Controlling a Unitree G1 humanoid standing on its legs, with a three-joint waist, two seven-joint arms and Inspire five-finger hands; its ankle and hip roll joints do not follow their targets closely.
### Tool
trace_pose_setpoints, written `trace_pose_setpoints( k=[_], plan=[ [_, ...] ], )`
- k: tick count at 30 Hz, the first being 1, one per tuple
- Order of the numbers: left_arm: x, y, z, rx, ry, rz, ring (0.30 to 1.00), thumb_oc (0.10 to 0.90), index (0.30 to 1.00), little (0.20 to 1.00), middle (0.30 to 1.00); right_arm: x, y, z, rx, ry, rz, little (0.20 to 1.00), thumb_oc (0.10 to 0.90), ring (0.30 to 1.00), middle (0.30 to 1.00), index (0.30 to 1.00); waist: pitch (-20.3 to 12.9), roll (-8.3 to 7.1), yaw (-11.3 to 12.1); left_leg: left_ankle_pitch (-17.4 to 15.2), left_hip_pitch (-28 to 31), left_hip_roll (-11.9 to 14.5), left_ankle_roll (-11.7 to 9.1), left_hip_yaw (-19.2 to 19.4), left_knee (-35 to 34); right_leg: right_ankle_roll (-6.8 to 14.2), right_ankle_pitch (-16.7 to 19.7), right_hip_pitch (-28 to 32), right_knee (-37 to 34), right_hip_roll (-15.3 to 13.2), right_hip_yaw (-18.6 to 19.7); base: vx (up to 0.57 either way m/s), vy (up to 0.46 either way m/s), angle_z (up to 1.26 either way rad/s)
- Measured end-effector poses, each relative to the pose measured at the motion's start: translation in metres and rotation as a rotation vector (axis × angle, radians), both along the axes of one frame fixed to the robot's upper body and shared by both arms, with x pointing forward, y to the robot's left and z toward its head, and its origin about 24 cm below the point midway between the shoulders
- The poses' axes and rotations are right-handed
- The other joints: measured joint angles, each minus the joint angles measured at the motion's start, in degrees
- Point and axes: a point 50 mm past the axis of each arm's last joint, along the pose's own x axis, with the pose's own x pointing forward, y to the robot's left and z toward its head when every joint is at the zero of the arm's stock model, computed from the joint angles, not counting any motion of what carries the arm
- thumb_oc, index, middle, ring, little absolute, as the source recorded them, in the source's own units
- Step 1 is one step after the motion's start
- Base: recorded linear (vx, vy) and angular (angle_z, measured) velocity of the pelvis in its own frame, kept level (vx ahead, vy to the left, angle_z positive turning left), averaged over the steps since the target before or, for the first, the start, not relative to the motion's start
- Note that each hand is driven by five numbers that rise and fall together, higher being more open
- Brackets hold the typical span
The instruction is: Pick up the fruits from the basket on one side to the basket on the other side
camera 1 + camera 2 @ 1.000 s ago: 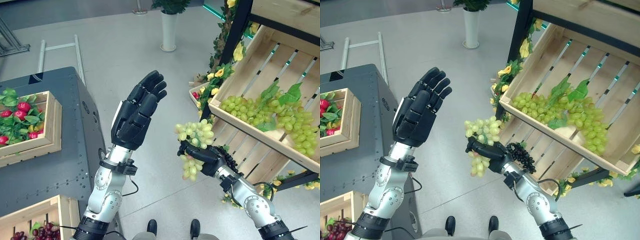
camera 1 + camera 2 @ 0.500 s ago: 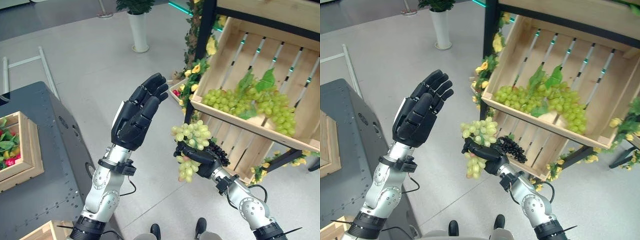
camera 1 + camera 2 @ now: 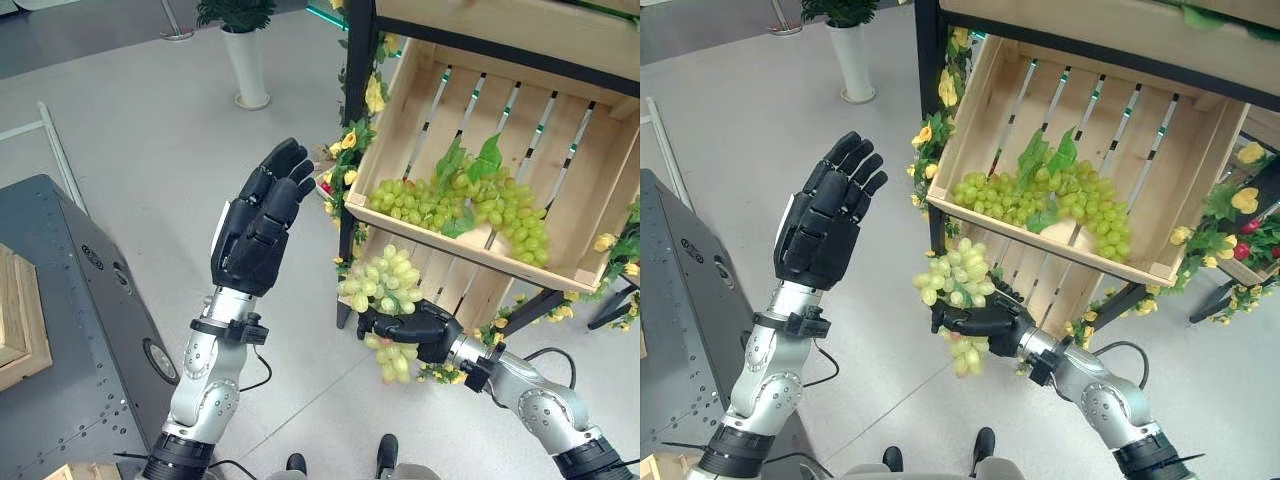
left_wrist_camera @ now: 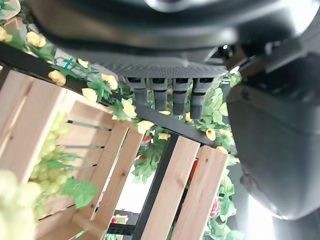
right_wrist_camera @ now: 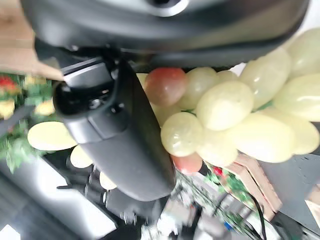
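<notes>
My right hand (image 3: 418,328) is shut on a bunch of green grapes (image 3: 382,284), held in the air just below and in front of the slanted wooden crate (image 3: 569,130) on the shelf. In the right wrist view the grapes (image 5: 235,112) press against the thumb (image 5: 127,135). More green grapes with leaves (image 3: 460,200) lie along the crate's lower rim. My left hand (image 3: 256,222) is raised, open and holding nothing, to the left of the held bunch; its straight fingers (image 4: 172,92) point toward the shelf.
A black shelf frame (image 3: 357,110) with yellow flowers (image 3: 375,95) carries the crate. A dark grey table (image 3: 70,330) stands at the left with a wooden box's corner (image 3: 20,330) on it. A white planter (image 3: 246,65) stands behind.
The camera has swung right, so the table and left boxes slid partly out of view. My right hand with the grapes sits a little further right, still gripping.
</notes>
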Motion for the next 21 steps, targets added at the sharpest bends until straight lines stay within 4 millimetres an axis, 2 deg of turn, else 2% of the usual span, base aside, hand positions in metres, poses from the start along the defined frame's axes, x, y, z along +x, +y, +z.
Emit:
trace_pose_setpoints(
  k=[5,7,13,21],
  plan=[
    [0.001,0.006,0.002,0.0,0.0,0.04,0.9,0.8,0.9,0.9,0.9,0.005,0.006,0.028,0.027,-0.133,0.089,0.3,0.4,0.3,0.3,0.3,-1.4,-2.22,-0.7,0.0,-0.1,0.0,0.0,0.0,0.0,0.0,0.0,-0.1,0.0,-0.2,0.1,0.0,0.0,0.0],
    [0.001,0.007,0.002,-0.005,0.002,0.053,0.9,0.8,0.9,0.9,0.9,0.008,0.006,0.041,0.032,-0.192,0.09,0.3,0.4,0.3,0.3,0.3,-1.6,-2.52,-0.7,0.0,-0.1,-0.1,0.0,0.0,0.0,0.0,0.0,-0.2,0.0,-0.3,0.1,0.02,0.036,0.0],
    [0.001,0.008,0.002,-0.006,0.008,0.066,0.9,0.8,0.9,0.9,0.9,0.024,0.003,0.075,0.07,-0.369,0.016,0.3,0.4,0.3,0.3,0.3,-1.7,-2.44,-0.8,0.0,-0.1,-0.2,0.0,0.0,0.0,0.0,0.0,-0.1,0.0,-0.2,0.1,0.03,0.028,0.0],
    [0.004,0.014,-0.003,-0.012,0.051,0.136,0.9,0.8,0.9,0.9,0.9,0.036,-0.003,0.099,0.167,-0.411,-0.164,0.3,0.4,0.3,0.3,0.3,-1.7,-2.24,-0.6,0.0,0.2,-0.2,0.0,0.1,0.0,0.0,0.0,0.1,0.0,-0.1,0.2,0.01,0.006,0.0]
  ],
)
